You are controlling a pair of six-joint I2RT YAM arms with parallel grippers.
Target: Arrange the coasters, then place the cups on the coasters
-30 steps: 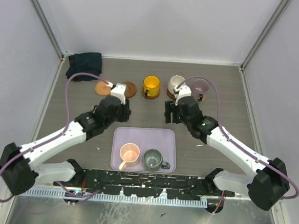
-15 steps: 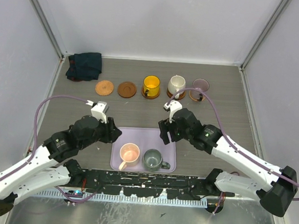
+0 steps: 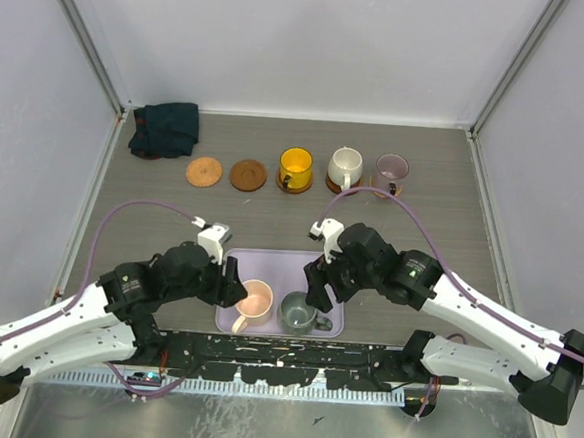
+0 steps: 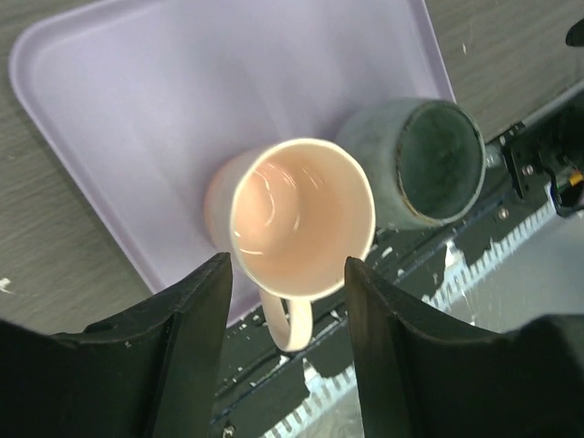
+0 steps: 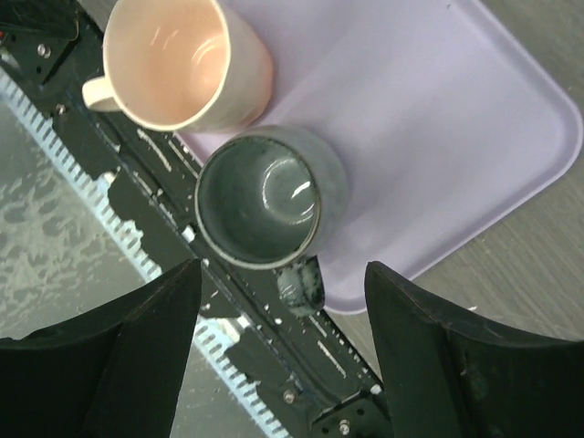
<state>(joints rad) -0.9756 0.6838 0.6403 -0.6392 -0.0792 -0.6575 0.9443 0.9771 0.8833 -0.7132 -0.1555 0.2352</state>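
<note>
Along the far side of the counter runs a row. A tan coaster and a dark brown coaster lie bare, just beside each other. To their right stand a yellow cup, a cream cup and a purple cup, each on a coaster of its own whose edge shows beneath it. A dark cloth lies bunched in the far left corner, near the tan coaster.

At the near edge, between the two arms, sits a lilac tray. Two cups stand upright at its near side, just beside each other. The pink cup is on the left, its handle reaching over the tray's near rim. The grey-green cup is on the right, its handle pointing right.

The left hand hangs over the pink cup. In its wrist view the fingers stand apart, about a cup's width, one on each side of the near rim and handle, with no grip closed on it. The right hand hovers above the grey-green cup. Its fingers are spread wide, well clear of the cup on both sides, and hold nothing.
</note>
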